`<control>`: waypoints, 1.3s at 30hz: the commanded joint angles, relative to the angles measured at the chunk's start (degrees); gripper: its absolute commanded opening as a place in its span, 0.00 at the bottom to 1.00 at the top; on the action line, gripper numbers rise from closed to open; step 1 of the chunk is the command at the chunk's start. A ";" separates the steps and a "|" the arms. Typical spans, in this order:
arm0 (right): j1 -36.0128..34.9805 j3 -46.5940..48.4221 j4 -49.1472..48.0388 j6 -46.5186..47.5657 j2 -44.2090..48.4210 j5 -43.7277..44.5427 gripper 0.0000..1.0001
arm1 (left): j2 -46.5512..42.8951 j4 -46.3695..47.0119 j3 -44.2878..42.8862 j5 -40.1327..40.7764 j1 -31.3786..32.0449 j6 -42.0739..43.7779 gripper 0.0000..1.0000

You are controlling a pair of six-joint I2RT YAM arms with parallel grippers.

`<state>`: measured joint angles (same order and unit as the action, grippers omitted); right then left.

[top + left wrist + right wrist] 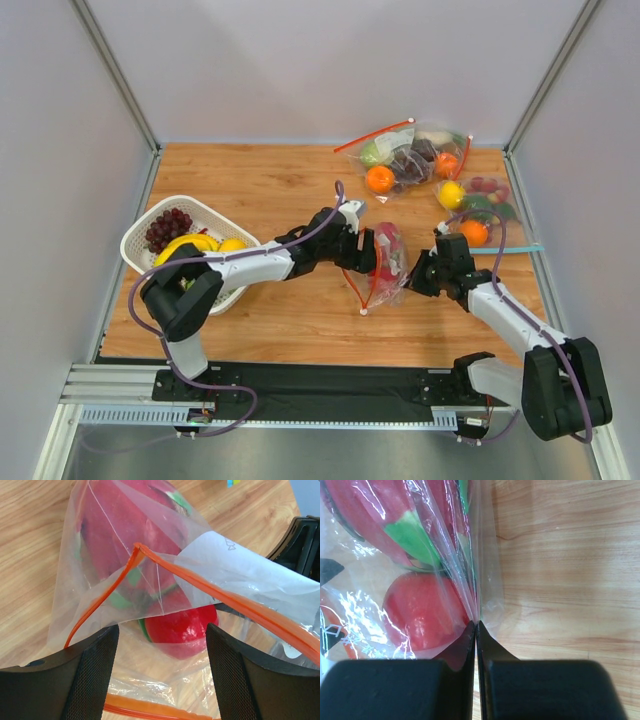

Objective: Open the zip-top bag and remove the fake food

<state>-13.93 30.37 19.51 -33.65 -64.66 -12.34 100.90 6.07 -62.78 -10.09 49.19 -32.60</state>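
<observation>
Top external: wood counter [260, 190], with a white basket [131, 245] of fruit at its left side and two spare bags [410, 155] far right of the basket, toward the back wall. The zip-top bag [388, 262] lies on the counter right of the basket, well apart from it, and both arms meet on it. Left hand [360, 250] is on the bag's basket-facing side, right hand [425, 272] on the side away from the basket. Left wrist cam: jaws wide, framing the bag mouth, gripping nothing. The red-orange zip strip [100, 605] is parted and tented up, so the seal looks undone. Right wrist cam: right hand clamped fully shut with clear film nipped at the fingertips, which reads as anchoring the bag. Inside: pink fruit [115, 535] with green tips sits deep, round red fruit [182, 630] nearest the mouth. Judgement: opening done, extraction is the step in hand, nothing out yet. Next: left hand goes in under the raised strip, straddles the red fruit and closes on fruit only, not film. Right hand holds the bag down during the pull.
</observation>
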 commanded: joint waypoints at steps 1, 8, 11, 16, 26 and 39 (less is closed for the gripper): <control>-0.04 -0.84 1.94 1.31 -1.25 1.53 0.00 | 1.57 -1.58 -3.22 0.16 0.64 1.49 0.78; -0.13 -0.93 1.67 1.39 -1.34 1.61 0.00 | 4.82 -5.80 -7.00 0.42 2.66 1.84 0.77; -0.13 -0.93 2.03 1.66 -0.64 2.23 0.00 | 6.06 -10.18 -9.37 1.82 3.72 2.80 0.77; -0.22 -1.19 1.59 1.83 0.07 2.32 0.00 | 7.03 -13.36 -11.22 2.88 4.95 3.33 0.78; -3.20 -0.75 -0.79 0.69 -1.43 2.58 0.00 | 10.10 -14.59 -14.03 2.44 6.44 2.63 0.78; -3.64 -1.01 -2.54 0.34 -1.61 1.88 0.00 | 14.32 -17.49 -16.14 2.70 7.94 3.07 0.79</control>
<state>-16.88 29.82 18.81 -33.01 -66.02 -9.98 112.03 -8.75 -77.60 -7.09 55.61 -30.48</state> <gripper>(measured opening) 0.006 0.797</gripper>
